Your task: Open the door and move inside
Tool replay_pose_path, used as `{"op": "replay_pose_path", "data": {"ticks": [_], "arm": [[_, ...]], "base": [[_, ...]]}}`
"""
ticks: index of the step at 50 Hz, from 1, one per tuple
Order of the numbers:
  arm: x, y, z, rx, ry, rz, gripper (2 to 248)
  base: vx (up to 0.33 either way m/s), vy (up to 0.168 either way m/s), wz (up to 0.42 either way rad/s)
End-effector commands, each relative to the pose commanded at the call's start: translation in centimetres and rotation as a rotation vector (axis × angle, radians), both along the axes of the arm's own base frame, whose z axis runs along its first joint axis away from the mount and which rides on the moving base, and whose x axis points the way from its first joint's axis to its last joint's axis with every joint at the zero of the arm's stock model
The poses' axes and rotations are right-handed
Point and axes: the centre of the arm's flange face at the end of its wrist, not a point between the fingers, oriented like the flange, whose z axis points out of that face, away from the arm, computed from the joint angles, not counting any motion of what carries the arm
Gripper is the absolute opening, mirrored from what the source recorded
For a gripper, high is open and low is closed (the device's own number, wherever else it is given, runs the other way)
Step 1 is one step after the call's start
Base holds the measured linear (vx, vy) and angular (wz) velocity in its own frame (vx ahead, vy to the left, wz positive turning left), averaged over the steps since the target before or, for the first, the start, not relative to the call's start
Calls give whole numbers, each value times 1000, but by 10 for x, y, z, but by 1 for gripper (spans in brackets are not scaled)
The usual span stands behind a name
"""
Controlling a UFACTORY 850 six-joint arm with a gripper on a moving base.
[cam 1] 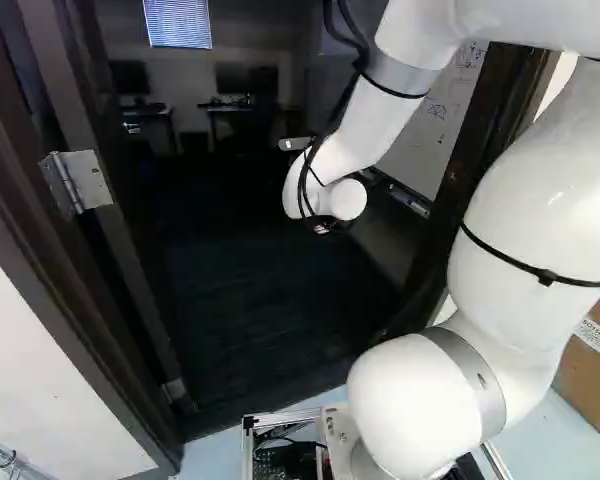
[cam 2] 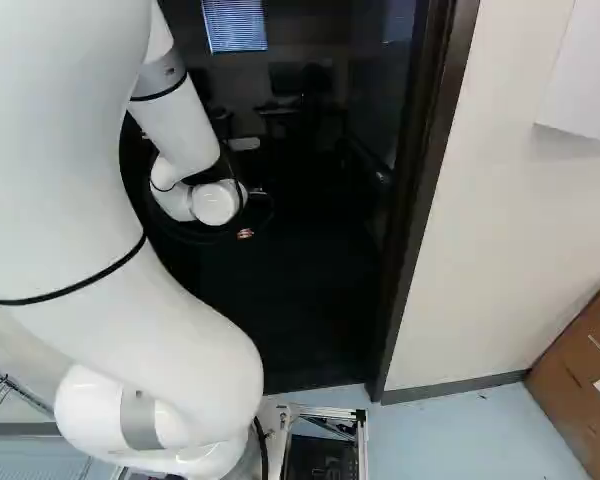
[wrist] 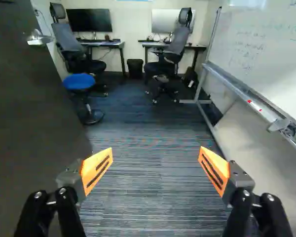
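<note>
The gripper [cam 1: 322,229], small and dark at the arm's far end, reaches through the doorway in the left base view. Seen from the wrist, the gripper [wrist: 155,165] is open, its orange pads wide apart with nothing between them. The dark door [wrist: 29,113] stands swung inward beside one finger, its silver lever handle [wrist: 38,38] farther ahead and not touched. A metal hinge [cam 1: 77,182] shows at the left of the left base view. The door frame [cam 2: 427,170] rises right of the arm in the right base view.
Beyond lies dark carpet [wrist: 153,133]. A whiteboard [wrist: 271,54] on a metal stand lines the side opposite the door. A blue stool [wrist: 79,82], office chairs [wrist: 170,49] and desks stand deeper inside. Cardboard boxes [cam 2: 580,380] stand outside by the wall.
</note>
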Motion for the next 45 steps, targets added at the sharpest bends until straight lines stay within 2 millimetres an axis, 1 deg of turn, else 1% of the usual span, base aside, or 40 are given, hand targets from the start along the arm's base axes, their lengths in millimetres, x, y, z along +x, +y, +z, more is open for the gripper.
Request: {"op": "replay_pose_path", "data": {"ticks": [12,23,33,45], "arm": [[-12,-8,-4,1,3,-17,247],[-29,-19,-9,3,6,-40,247],[-48,-30,-16,4,10,-66,247],[-76,-45,-26,7,16,-103,247]], "base": [[0,0,0],[0,0,0],[0,0,0],[0,0,0]]}}
